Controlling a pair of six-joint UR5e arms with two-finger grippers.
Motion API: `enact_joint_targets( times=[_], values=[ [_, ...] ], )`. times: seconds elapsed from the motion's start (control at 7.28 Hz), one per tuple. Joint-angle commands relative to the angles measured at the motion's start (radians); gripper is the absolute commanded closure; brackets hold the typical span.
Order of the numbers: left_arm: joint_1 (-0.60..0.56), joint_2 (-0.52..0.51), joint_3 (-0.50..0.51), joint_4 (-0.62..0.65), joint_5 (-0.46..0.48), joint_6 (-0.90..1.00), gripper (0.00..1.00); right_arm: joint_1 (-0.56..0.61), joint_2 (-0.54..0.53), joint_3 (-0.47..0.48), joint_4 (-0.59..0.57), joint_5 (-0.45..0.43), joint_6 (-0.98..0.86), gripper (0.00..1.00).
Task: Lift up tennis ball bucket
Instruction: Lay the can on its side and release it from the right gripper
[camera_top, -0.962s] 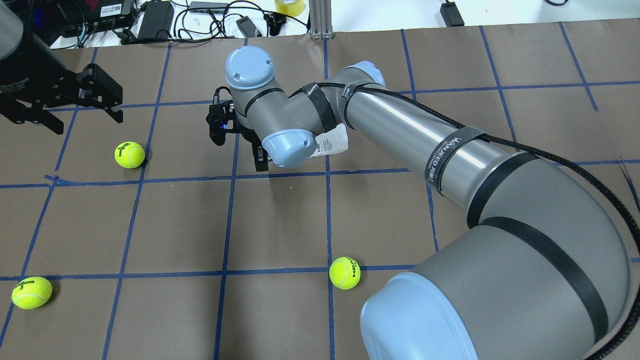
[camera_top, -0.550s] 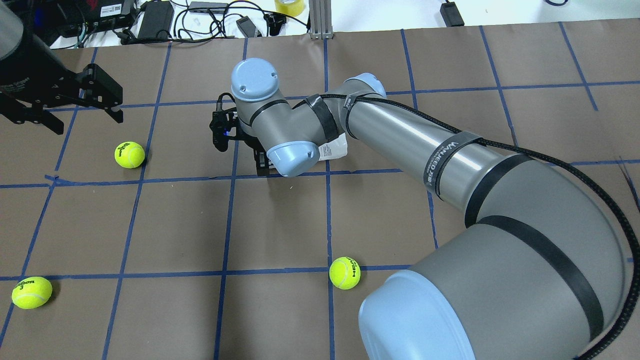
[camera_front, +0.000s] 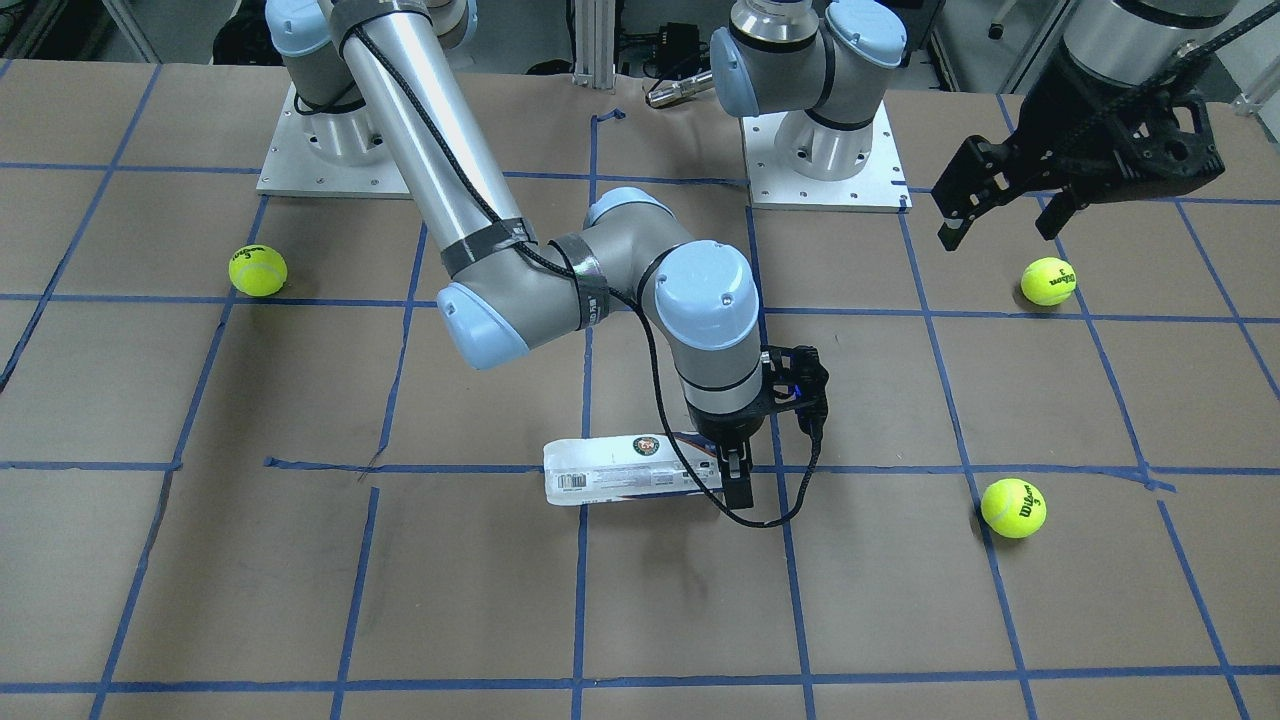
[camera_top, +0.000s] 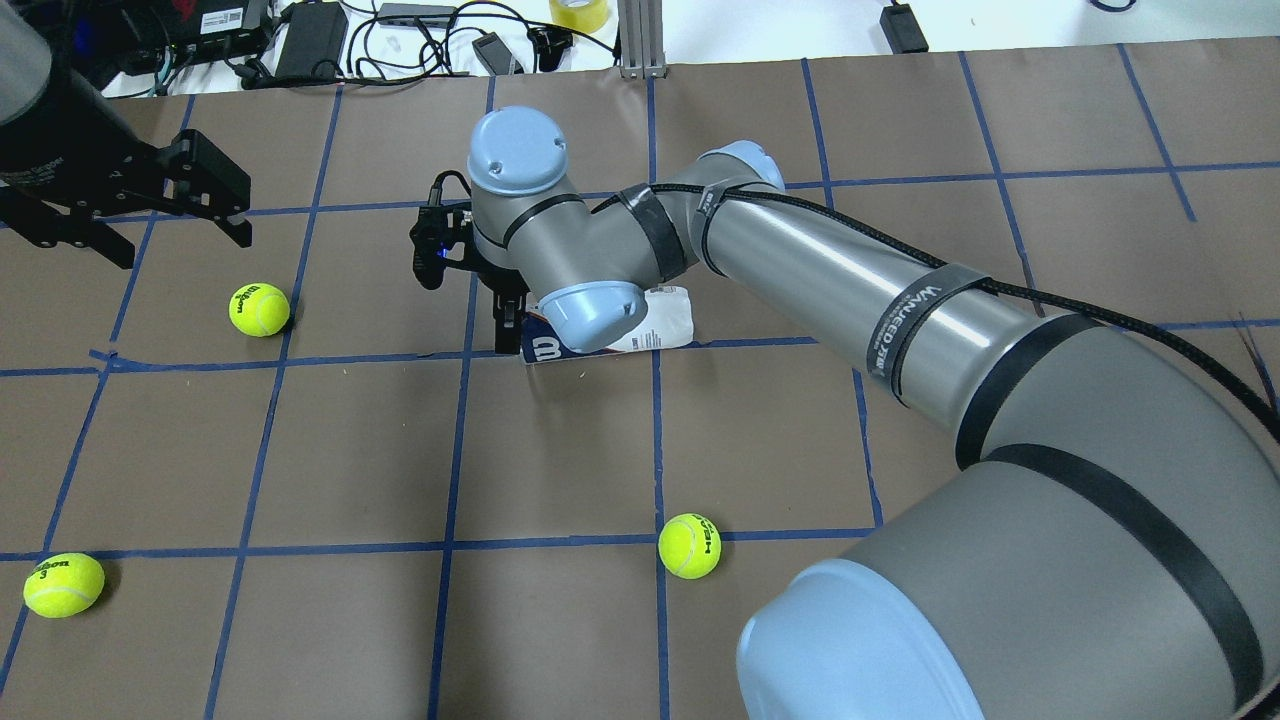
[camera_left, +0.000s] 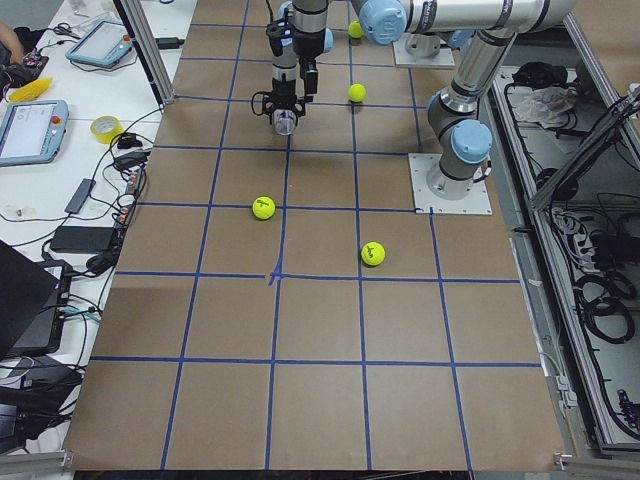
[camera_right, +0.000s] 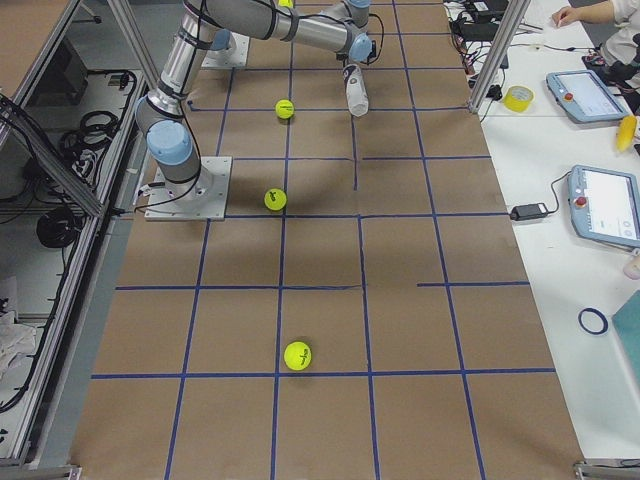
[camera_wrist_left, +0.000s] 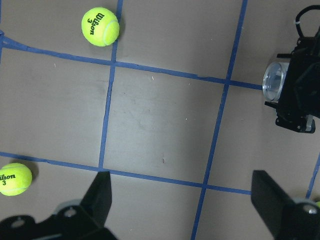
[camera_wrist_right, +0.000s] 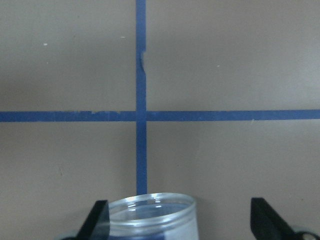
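Observation:
The tennis ball bucket (camera_front: 620, 470) is a clear can with a white and dark-blue label. It lies about level, with a faint shadow on the cover below it. My right gripper (camera_front: 738, 485) points down and is open over the can near its open end. The overhead view shows the can (camera_top: 665, 325) partly under my right wrist. Its clear rim (camera_wrist_right: 152, 212) sits between the fingers (camera_wrist_right: 97, 220) in the right wrist view. My left gripper (camera_top: 175, 240) is open and empty, hovering far to the left of the can.
Four yellow-green tennis balls lie loose on the brown, blue-taped table: one (camera_top: 259, 309) below my left gripper, one (camera_top: 63, 585) at the near left, one (camera_top: 689, 546) near the middle, one at the near right. Cables and power bricks (camera_top: 310, 40) line the far edge.
My right arm has shifted, and its gripper has opened wider. More of the can now shows from under the wrist, including the W logo. The left gripper has barely moved.

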Motion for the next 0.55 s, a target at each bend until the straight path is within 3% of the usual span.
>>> enact_joint_targets(
  times=[0.0, 0.14, 0.41],
  values=[
    [0.006, -0.02, -0.008, 0.039, 0.002, 0.045, 0.0, -0.083, -0.098, 0.01, 0.063, 0.002, 0.049, 0.0],
    [0.006, -0.029, -0.022, 0.07, -0.006, 0.079, 0.0, -0.142, -0.158, 0.012, 0.118, 0.018, 0.061, 0.01],
    [0.006, -0.049, -0.037, 0.072, -0.021, 0.072, 0.0, -0.22, -0.314, 0.018, 0.323, 0.032, 0.264, 0.0]
  ],
)
